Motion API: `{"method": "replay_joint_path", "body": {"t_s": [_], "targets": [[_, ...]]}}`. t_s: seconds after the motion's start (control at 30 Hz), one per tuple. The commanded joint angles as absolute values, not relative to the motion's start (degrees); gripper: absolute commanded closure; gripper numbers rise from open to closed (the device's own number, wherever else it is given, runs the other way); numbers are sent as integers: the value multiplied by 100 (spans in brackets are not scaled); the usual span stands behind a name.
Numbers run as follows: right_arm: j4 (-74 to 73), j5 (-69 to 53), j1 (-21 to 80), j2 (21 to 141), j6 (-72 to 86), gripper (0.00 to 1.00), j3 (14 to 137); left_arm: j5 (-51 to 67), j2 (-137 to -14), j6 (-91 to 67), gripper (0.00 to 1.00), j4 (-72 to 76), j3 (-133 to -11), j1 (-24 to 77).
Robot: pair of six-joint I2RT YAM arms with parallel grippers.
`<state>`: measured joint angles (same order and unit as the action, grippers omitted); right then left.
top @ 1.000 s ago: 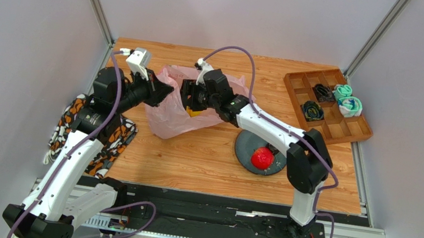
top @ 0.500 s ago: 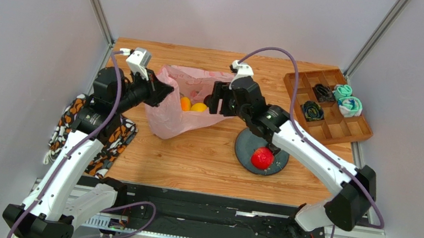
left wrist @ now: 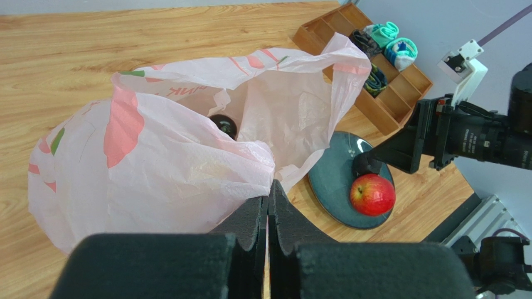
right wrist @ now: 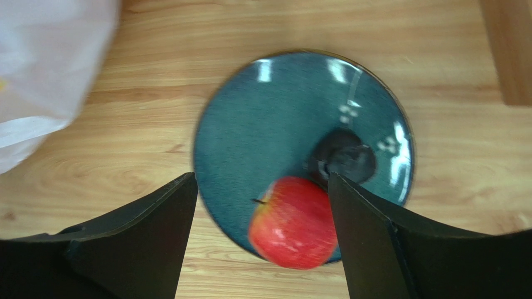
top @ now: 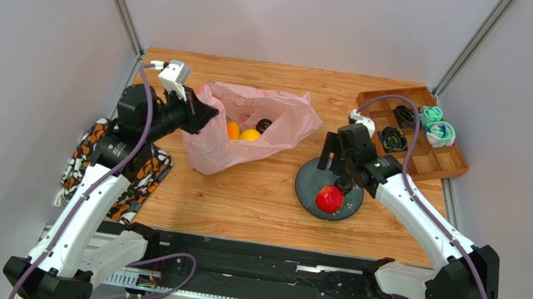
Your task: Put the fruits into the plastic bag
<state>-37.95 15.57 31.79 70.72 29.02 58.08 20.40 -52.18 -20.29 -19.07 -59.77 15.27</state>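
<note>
left pincer (left wrist: 268,190): i am pinching the plastic bag (left wrist: 162,156) by its rim.
right pincer (right wrist: 261,187): i am hovering, spread, over the red apple (right wrist: 292,223).
red apple: sitting on the blue plate (right wrist: 250,118) beside the plastic bag.

Left arm (top: 94,189) raised at frame left | left gripper (left wrist: 268,187) jaws pressed together | right arm (top: 416,212) stretched from lower right | right gripper (right wrist: 261,180), right of centre, jaws spread wide
</note>
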Motion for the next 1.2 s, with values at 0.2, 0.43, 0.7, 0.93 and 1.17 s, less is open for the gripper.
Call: {"method": "replay_joint_path", "body": {"t_s": [0.2,0.43,0.7,0.93,1.17], "targets": [[-3630,1134,2058,7084,2936,19,5230,2004,-5142,-2004,100,-1819,-6223,1503],[-3296,607,1802,7365,2997,21,4984,2004,-5150,-2004,100,-1837,-6214,1503],[-3243,887,1775,7813,2988,21,4931,1986,-5150,-1995,100,-1837,-6223,1503],[-3076,906,1670,8042,3006,26,4860,1995,-5150,-1995,100,-1846,-6223,1503],[-2979,861,1635,8314,2997,40,4869,2013,-5159,-1995,100,-1854,-6223,1503]]}}
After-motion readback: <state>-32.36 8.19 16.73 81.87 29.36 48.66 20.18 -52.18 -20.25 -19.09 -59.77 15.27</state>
